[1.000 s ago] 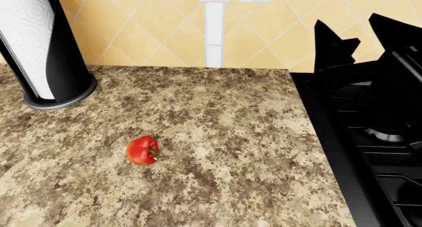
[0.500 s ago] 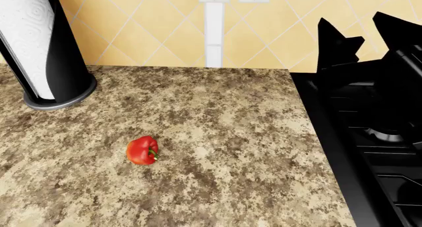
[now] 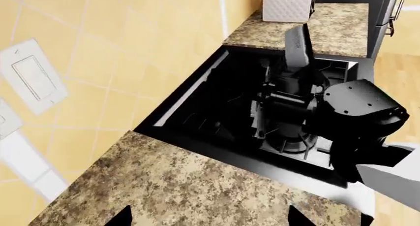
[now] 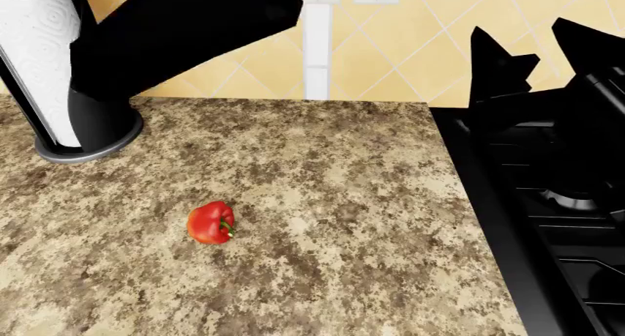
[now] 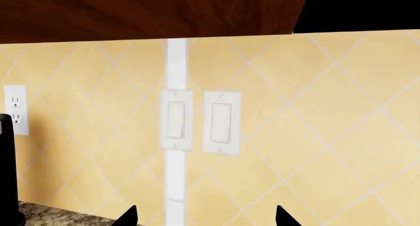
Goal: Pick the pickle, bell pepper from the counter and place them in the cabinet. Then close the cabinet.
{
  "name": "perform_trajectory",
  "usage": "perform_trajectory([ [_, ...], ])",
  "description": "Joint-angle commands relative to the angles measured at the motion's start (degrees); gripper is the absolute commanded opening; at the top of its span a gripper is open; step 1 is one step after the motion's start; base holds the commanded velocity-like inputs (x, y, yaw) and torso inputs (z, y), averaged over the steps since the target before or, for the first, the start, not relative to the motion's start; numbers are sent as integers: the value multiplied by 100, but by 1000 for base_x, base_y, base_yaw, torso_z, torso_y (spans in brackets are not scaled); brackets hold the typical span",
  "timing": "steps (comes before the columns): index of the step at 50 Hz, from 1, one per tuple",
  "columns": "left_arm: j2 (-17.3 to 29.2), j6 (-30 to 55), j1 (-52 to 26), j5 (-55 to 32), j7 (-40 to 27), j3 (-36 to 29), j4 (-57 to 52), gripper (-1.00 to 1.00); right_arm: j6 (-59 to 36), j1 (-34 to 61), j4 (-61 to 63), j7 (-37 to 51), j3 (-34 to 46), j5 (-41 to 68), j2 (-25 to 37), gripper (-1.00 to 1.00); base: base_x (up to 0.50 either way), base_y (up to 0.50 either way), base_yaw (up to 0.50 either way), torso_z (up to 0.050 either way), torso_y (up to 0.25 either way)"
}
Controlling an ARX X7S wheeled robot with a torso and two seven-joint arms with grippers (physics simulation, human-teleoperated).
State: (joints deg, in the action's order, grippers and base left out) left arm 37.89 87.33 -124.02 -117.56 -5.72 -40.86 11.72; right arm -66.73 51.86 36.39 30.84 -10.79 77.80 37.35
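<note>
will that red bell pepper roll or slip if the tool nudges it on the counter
The bell pepper looks rounded and lobed, so it would probably wobble rather than roll far. Its glossy skin hints it may slip in a grip. It lies on its side on the flat counter, likely stable untouched.

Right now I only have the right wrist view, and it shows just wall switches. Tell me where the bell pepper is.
Observer: The bell pepper lies alone on the counter, well left of the stove.
Operator: Report the pickle.
Observer: No pickle shows in any view.
Operator: Give me the pincers.
Observer: Both are open and empty. The right pincer is raised on the stove side, and the left pincer shows tips apart above the counter.
</note>
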Motion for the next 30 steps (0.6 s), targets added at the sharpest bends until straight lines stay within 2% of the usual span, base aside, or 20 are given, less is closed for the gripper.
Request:
perform_trajectory([
  [1,244,-7,582,381,25,-333,-622,100,50,-23,-7,-19,18,-19,24,100,0,0,0,0,0],
  [20,630,-177,1519,1602,617,-689,-1340,100,105,-13,-27,-19,74,-28,56,100,0,0,0,0,0],
  [30,710,-247,1933,2304,602,-1090,-1700,100,107,34,-32,45,82,60,78,100,0,0,0,0,0],
])
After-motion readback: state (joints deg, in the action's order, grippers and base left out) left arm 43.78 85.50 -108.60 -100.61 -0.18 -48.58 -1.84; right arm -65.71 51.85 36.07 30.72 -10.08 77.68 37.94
